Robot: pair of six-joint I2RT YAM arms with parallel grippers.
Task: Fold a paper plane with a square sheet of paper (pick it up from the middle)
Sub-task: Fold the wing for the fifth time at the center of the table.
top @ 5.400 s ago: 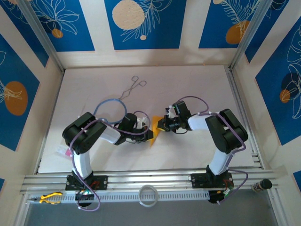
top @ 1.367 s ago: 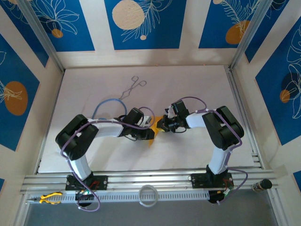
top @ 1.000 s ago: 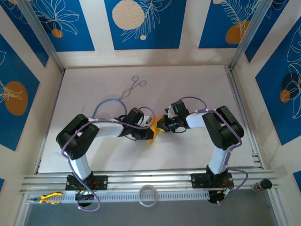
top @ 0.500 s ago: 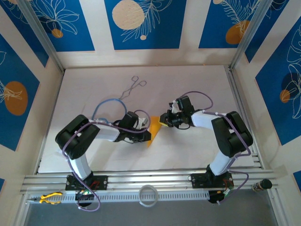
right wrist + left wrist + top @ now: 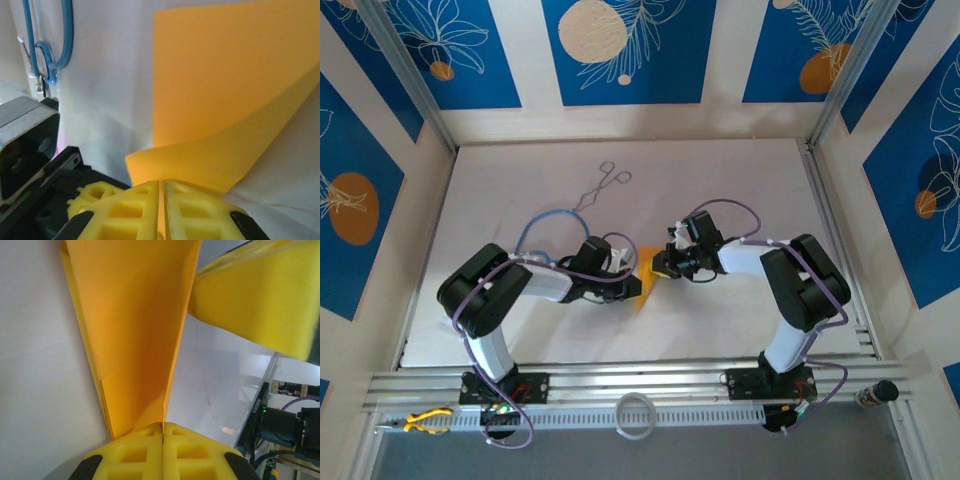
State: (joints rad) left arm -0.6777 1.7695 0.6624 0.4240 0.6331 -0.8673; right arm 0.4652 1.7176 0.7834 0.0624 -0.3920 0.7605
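My left fingers (image 5: 132,452) are pressed together on the narrow end of the paper (image 5: 135,330). My right fingers (image 5: 195,210) are slightly open, at a curled flap on its other side. The half-folded paper sits between my wrists, near the middle of the table (image 5: 720,190). I judge it feather-light, limp and easy to crease or tear, so I'd hold it by the folded edges, where the layers stiffen it, and pull gently.

paper plane (image 5: 645,281) lies between left gripper (image 5: 634,288) and right gripper (image 5: 660,268).
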